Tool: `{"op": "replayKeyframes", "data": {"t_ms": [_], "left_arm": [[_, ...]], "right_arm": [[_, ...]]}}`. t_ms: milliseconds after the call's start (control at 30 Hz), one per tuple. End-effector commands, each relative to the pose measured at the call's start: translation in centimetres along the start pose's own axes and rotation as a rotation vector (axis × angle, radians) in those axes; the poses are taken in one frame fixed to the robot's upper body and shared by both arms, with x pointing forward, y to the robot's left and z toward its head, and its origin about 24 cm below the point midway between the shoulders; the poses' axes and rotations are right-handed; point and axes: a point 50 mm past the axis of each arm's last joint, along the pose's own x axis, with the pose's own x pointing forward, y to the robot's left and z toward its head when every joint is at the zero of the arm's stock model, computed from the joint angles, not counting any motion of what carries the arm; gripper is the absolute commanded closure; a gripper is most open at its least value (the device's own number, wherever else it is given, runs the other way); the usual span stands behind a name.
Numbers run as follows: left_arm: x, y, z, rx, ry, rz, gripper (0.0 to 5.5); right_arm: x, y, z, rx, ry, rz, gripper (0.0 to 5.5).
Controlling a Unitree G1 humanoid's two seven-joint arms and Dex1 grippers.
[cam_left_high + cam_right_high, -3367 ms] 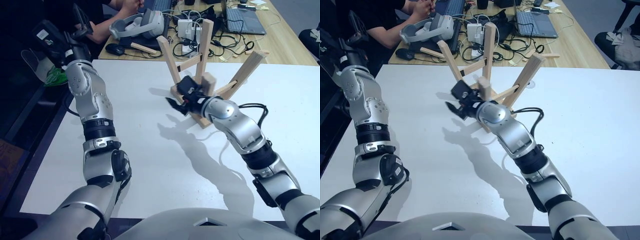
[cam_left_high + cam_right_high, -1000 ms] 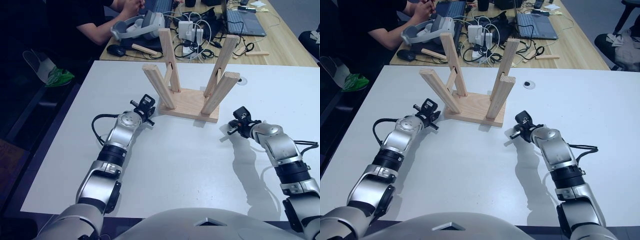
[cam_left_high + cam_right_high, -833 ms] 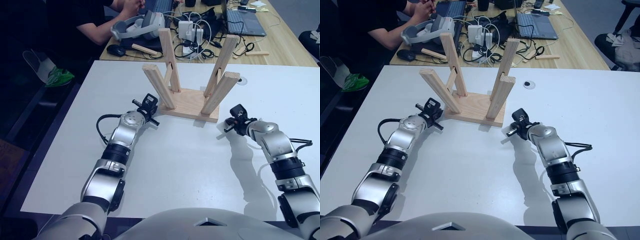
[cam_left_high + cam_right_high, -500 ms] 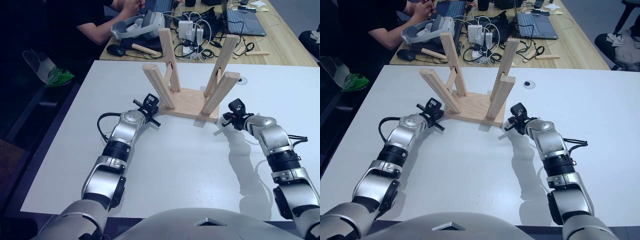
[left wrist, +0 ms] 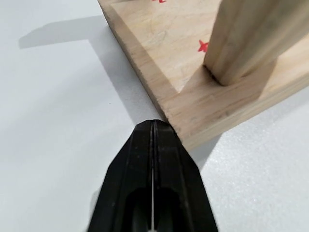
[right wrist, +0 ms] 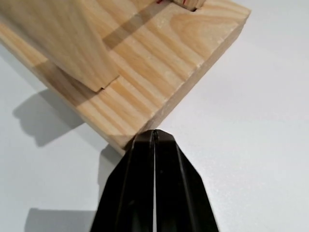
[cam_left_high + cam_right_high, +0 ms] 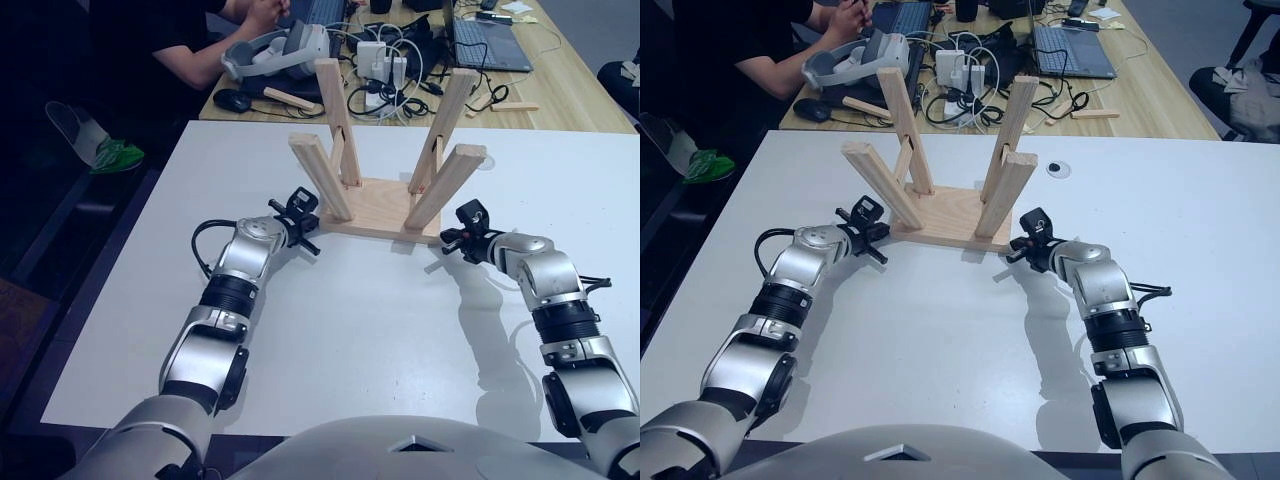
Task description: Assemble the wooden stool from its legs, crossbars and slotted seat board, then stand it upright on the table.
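Note:
The wooden stool stands upside down on the white table (image 7: pixel 330 330), its seat board (image 7: pixel 378 205) flat and its legs (image 7: pixel 318 175) pointing up and splayed, with crossbars between them. My left gripper (image 7: pixel 312 235) is low at the board's near left corner, shut with nothing in it. In the left wrist view its tips (image 5: pixel 152 124) touch the board's corner (image 5: pixel 169 43) close to one leg (image 5: pixel 256 34). At the near right corner my right gripper (image 7: pixel 447 240) is shut and empty too, its tips (image 6: pixel 154 133) against the board's edge (image 6: pixel 159 72).
Behind the white table stands a wooden desk (image 7: pixel 560 90) crowded with laptops, cables, a headset (image 7: pixel 275 50) and a loose wooden piece (image 7: pixel 290 97). A small round disc (image 7: pixel 1059 170) lies right of the stool. Open tabletop spreads in front.
The stool, tilted in my right gripper 3.4 s ago, now rests flat on its seat. In the last second my right gripper moved inward to the board's near right corner.

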Motion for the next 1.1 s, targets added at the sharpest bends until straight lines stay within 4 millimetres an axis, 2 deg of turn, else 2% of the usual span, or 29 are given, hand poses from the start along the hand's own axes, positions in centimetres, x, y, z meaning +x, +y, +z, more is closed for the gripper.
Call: {"op": "replayKeyframes", "data": {"t_ms": [33,433,700,1100], "left_arm": [[0.0,-0.8,0.9,0.007,-0.033,-0.066,5.49],[-1.1,-4.3,1.2,-0.090,-0.078,-0.297,5.49],[-2.9,-6.5,1.2,-0.166,-0.126,-0.436,5.49],[-4.4,-7.5,1.7,-0.244,-0.209,-0.554,5.49]], "right_arm": [[-0.3,1.5,0.3,0.018,-0.033,0.138,5.50],[-2.2,1.7,-0.5,0.032,-0.030,0.231,5.50],[-5.1,3.1,-0.9,0.064,-0.094,0.401,5.50],[-7.0,3.4,-0.4,0.128,-0.151,0.496,5.50]]}}
